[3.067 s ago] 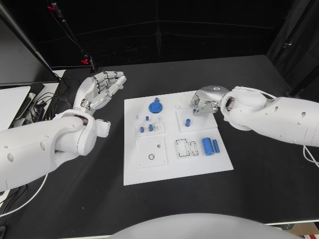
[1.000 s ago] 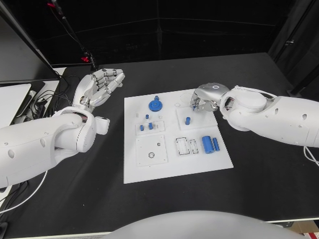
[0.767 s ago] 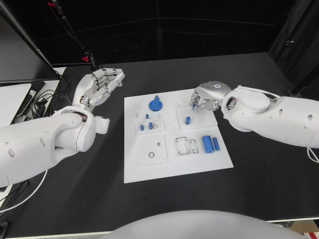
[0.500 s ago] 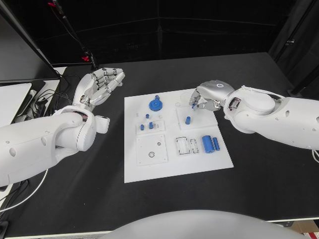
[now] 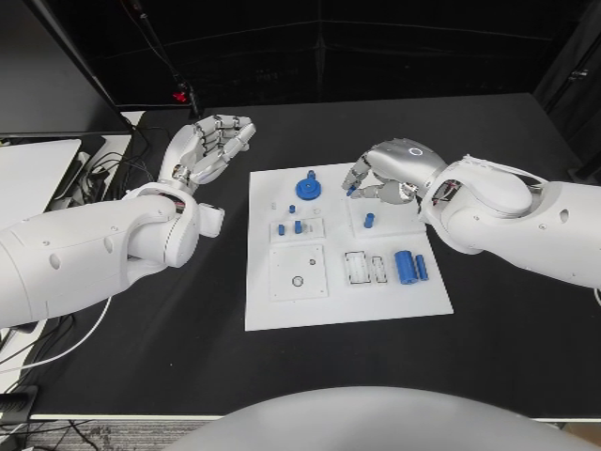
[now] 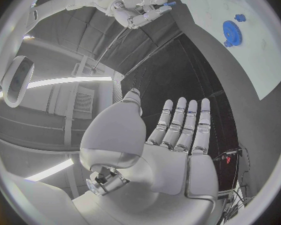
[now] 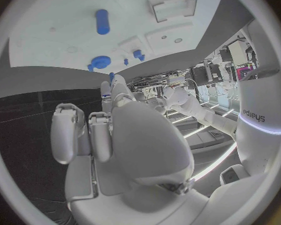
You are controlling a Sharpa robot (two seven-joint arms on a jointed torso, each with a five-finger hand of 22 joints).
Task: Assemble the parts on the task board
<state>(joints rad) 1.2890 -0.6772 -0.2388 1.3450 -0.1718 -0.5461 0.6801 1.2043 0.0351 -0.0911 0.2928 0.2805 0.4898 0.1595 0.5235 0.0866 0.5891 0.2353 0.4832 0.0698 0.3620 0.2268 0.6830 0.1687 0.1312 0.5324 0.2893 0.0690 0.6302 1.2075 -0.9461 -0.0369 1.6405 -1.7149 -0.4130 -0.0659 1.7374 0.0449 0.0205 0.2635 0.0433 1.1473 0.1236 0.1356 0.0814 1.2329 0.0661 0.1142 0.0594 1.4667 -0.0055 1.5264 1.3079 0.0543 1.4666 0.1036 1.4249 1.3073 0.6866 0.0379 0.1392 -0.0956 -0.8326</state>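
Note:
The white task board [image 5: 382, 301] lies mid-table. On it are a blue gear [image 5: 309, 188], small blue pegs [image 5: 291, 227], a blue peg [image 5: 368, 221] in a raised white block, and two blue cylinders [image 5: 409, 266]. My right hand [image 5: 395, 169] hovers over the board's far part, between gear and block, pinching a small blue part [image 5: 352, 188] at its fingertips. The right wrist view shows that part [image 7: 111, 76] above the board [image 7: 65, 20], with the gear [image 7: 101, 62] and peg [image 7: 102, 21]. My left hand [image 5: 213, 147] is off the board's left side, fingers spread, holding nothing [image 6: 172, 150].
A white panel [image 5: 16, 169] and cables [image 5: 104, 174] lie at the table's left edge. A black stand with a red light [image 5: 178, 94] rises behind my left hand. Bare black table surrounds the board on the near and right sides.
The camera has shifted. My right hand has moved from above the raised block toward the gear, still pinching the small blue part. The left hand stays spread in place.

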